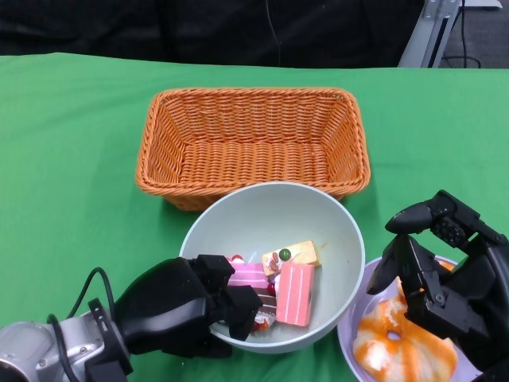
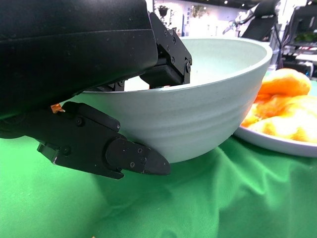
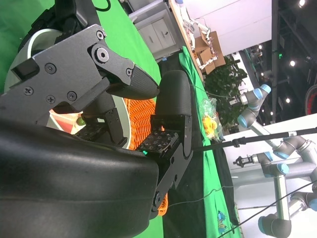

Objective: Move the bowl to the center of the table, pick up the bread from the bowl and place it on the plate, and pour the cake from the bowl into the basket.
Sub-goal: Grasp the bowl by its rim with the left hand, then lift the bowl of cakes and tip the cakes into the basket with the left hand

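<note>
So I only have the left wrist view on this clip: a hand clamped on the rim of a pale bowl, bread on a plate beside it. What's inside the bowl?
Observer: Head view shows cake pieces lying in the bowl: pink slices and a yellow one.
Operator: Is any bread left in there?
Observer: None shows; the orange bread lies on the plate.
Operator: Where's the basket?
Observer: The orange wicker basket stands just behind the bowl, with nothing in it.
Operator: And the right hand?
Observer: The right hand hovers over the plate, fingers nearly closed, holding nothing. The left hand grips the bowl's near rim.
</note>
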Controlling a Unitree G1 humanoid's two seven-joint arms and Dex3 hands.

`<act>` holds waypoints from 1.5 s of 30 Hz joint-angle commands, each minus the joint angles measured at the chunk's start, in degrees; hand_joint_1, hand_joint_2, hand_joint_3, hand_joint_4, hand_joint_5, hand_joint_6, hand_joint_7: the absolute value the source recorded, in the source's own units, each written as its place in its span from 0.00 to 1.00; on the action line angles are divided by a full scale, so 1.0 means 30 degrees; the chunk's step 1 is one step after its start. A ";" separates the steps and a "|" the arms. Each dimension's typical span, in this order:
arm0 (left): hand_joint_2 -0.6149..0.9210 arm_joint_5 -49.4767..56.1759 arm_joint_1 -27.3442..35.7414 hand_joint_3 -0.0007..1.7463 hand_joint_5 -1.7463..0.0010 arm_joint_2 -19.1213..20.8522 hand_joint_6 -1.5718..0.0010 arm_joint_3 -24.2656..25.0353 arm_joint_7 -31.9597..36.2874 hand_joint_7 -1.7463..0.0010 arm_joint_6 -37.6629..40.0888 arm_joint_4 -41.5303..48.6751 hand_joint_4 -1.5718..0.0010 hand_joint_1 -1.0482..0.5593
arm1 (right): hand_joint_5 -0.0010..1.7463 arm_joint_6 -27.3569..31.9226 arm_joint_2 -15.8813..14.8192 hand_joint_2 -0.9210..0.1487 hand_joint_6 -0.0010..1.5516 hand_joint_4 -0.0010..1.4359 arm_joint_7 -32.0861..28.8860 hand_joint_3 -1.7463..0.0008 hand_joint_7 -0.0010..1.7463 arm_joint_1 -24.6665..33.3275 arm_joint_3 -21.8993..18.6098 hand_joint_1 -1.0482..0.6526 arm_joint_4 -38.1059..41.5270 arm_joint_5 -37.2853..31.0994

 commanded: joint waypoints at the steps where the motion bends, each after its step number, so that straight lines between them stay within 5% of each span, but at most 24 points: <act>1: 1.00 -0.1161 -0.0054 0.11 0.00 0.0832 0.67 0.0548 -0.0387 0.04 -0.1029 -0.0764 0.56 0.47 | 0.90 -0.0288 -0.0165 0.28 0.46 0.54 0.0009 0.42 0.74 0.0032 -0.0074 0.57 0.0009 0.0043; 8: 1.00 -0.7251 0.0492 0.13 0.07 0.1682 0.49 0.2287 -0.5257 0.38 -0.3792 -0.2610 0.51 0.49 | 0.90 -0.0362 -0.0229 0.27 0.46 0.54 -0.0011 0.44 0.75 0.0153 0.0091 0.56 -0.0024 -0.0253; 18: 0.94 -1.5632 0.0789 0.32 0.01 0.1109 0.55 0.4913 -1.0954 0.26 -0.3607 -0.5758 0.55 0.49 | 0.95 -0.0515 -0.0493 0.28 0.44 0.52 0.0339 0.41 0.79 0.0127 0.0111 0.57 0.0325 -0.0481; 20: 0.83 -1.7063 0.0694 0.48 0.03 0.0859 0.54 0.5287 -1.2010 0.21 -0.3306 -0.6327 0.52 0.50 | 0.96 -0.0447 -0.0494 0.28 0.44 0.52 0.0355 0.41 0.79 0.0115 0.0116 0.57 0.0344 -0.0491; 25: 0.74 -2.0846 0.0502 0.64 0.02 -0.0219 0.55 0.6065 -1.4679 0.17 -0.1335 -0.7790 0.53 0.55 | 0.96 -0.0553 -0.0584 0.29 0.43 0.51 0.0371 0.41 0.80 0.0139 0.0201 0.56 0.0443 -0.0792; 30: 0.81 -2.1973 -0.0703 0.59 0.00 -0.1903 0.58 0.7096 -1.6522 0.13 0.1573 -0.7994 0.55 0.51 | 0.96 -0.0797 -0.0702 0.28 0.42 0.50 0.0577 0.41 0.80 0.0178 0.0376 0.56 0.0718 -0.1102; 36: 0.98 -2.2274 -0.3239 0.32 0.00 -0.4251 0.55 0.8157 -1.8296 0.22 0.4433 -0.5859 0.49 0.48 | 0.96 -0.0938 -0.0740 0.27 0.41 0.49 0.0643 0.42 0.81 0.0332 0.0767 0.56 0.0948 -0.1156; 45: 1.00 -2.2585 -0.7093 0.26 0.00 -0.7181 0.56 0.9952 -1.9958 0.20 0.6849 -0.0887 0.51 0.47 | 0.99 -0.1509 -0.0653 0.27 0.39 0.47 0.0784 0.38 0.85 0.0342 0.1368 0.57 0.1922 -0.1857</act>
